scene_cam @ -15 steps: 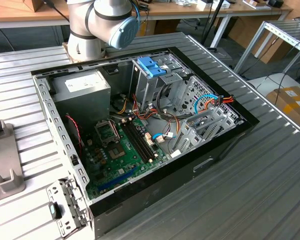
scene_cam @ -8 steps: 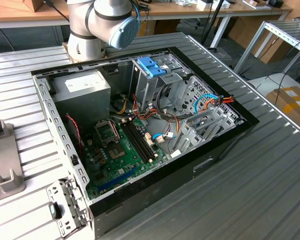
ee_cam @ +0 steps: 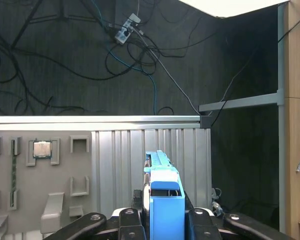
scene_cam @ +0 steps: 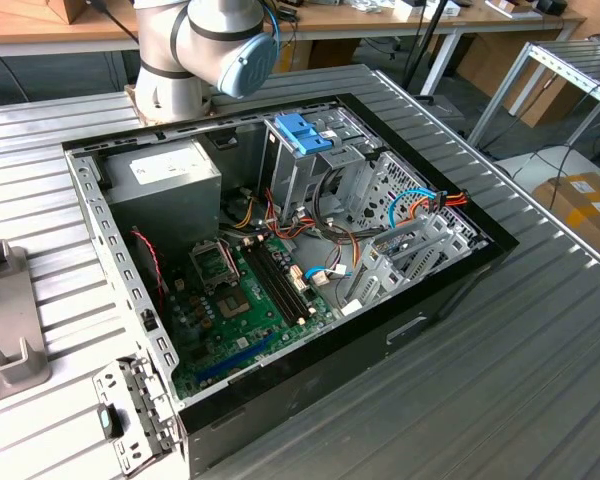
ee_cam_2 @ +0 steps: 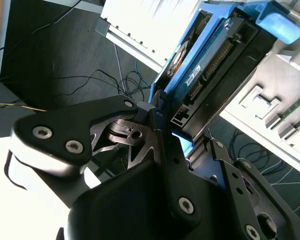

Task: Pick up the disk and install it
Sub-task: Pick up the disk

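Closest to me, in the second wrist view, the gripper is closed on the disk. Its fingers press the flat faces near one long side, so there is no gap left to close. The disk's short axis runs straight out from between the fingers, away from the palm, with its blue end tab leading. The first wrist view looks along that axis, so I get the disk edge-on as a narrow blue block between the two fingers. Beyond it lie the ribbed table, a grey fixture plate holding a chip, and then the dark floor with loose cables. The second wrist view gives me the disk's connector edge and its width; the first gives me how centred it sits. The exterior view adds the open computer case. From the middle of the case, the drive cage with its blue latch stands at about one o'clock and the power supply at about ten. The arm rises at twelve, beyond the far wall. I judge the disk is well apart from the case.
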### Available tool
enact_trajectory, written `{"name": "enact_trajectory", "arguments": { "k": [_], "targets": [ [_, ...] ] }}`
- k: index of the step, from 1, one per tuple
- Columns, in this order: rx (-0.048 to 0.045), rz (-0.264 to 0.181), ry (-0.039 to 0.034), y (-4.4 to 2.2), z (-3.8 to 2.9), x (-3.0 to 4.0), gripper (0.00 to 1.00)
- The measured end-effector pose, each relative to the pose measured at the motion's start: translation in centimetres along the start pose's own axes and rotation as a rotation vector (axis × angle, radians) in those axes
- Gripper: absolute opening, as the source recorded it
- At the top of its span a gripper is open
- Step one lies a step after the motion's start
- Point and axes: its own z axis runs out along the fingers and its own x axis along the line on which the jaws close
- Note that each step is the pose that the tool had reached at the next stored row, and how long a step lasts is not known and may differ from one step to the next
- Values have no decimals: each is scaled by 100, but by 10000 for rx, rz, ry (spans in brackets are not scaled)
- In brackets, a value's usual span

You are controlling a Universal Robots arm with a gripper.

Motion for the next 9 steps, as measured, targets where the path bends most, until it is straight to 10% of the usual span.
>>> {"name": "enact_trajectory", "arguments": {
  "k": [2, 9],
  "targets": [
    [4, 2, 89, 0, 0, 1, 37],
    [37, 65, 1502, 0, 0, 0, 37]
  ]
}}
